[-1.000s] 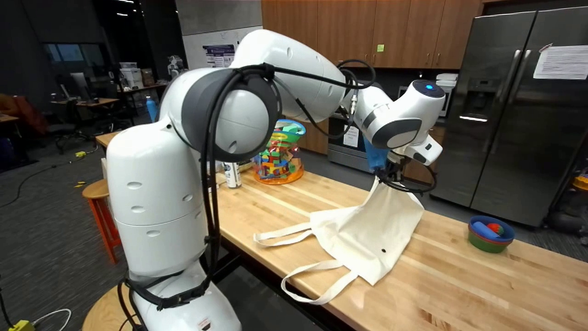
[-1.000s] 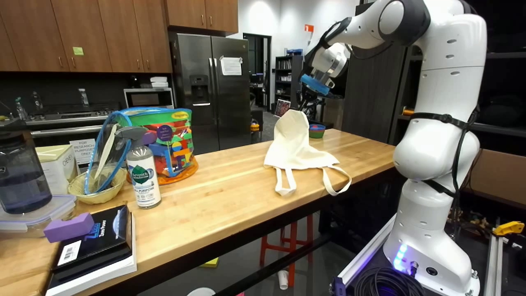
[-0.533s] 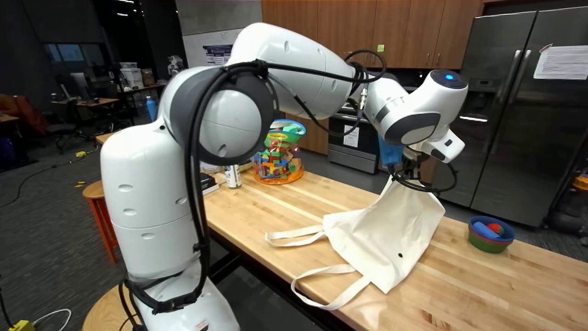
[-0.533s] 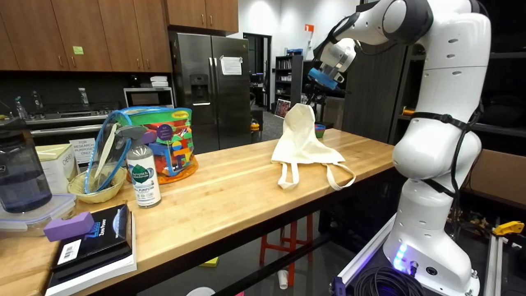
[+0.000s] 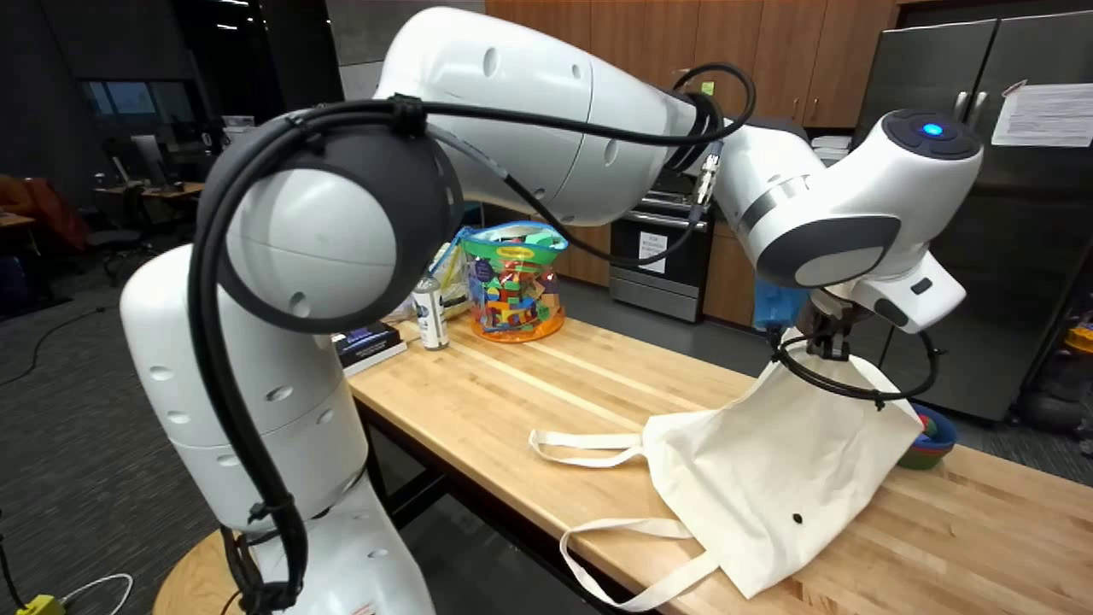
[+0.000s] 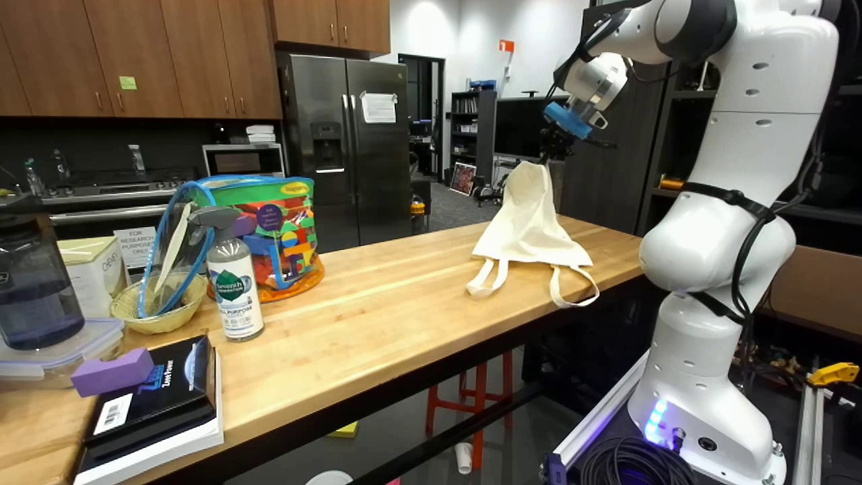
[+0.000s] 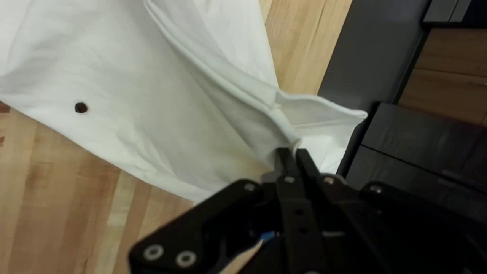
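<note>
My gripper (image 7: 292, 153) is shut on the edge of a cream cloth tote bag (image 7: 152, 87), with a pinch of the fabric between its fingertips. In both exterior views the tote hangs in a slope from the gripper (image 5: 828, 346), its held end lifted above the wooden counter (image 5: 478, 401). The tote's lower part rests on the wood, and its two straps (image 5: 632, 576) trail towards the counter's near edge. A small dark spot marks the cloth. Stacked bowls (image 5: 932, 442) stand just behind the tote, partly hidden by it in an exterior view.
A clear bag of colourful blocks (image 6: 286, 236), a spray bottle (image 6: 234, 293), a wicker basket (image 6: 158, 316) and a black box on a book (image 6: 158, 387) with a purple block (image 6: 114, 372) on top stand at the counter's far end from the tote. A fridge (image 5: 1016, 222) stands beyond the counter.
The gripper has moved along the counter towards the bowls, dragging the tote and its straps with it. The tote now covers part of the bowls. The grip has stayed shut.
</note>
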You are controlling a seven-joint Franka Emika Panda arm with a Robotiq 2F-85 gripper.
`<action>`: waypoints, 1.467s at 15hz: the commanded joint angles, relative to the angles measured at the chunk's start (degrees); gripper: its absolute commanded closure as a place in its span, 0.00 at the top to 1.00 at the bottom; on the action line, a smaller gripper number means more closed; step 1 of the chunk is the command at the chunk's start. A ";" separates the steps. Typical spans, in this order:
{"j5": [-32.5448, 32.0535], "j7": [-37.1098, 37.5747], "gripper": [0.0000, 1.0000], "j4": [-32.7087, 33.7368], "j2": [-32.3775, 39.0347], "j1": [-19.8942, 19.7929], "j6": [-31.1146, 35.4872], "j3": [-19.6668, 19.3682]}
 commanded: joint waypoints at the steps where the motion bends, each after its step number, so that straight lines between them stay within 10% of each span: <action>1: -1.71 2.24 0.01 -2.08 -4.07 -1.87 0.15 -1.62; 7: -4.81 5.17 0.01 1.85 -3.71 -0.68 -0.52 0.21; 17: -11.71 9.50 0.01 14.82 2.56 11.55 -3.69 13.13; 22: -10.87 4.80 0.01 11.17 2.08 17.06 -4.51 18.18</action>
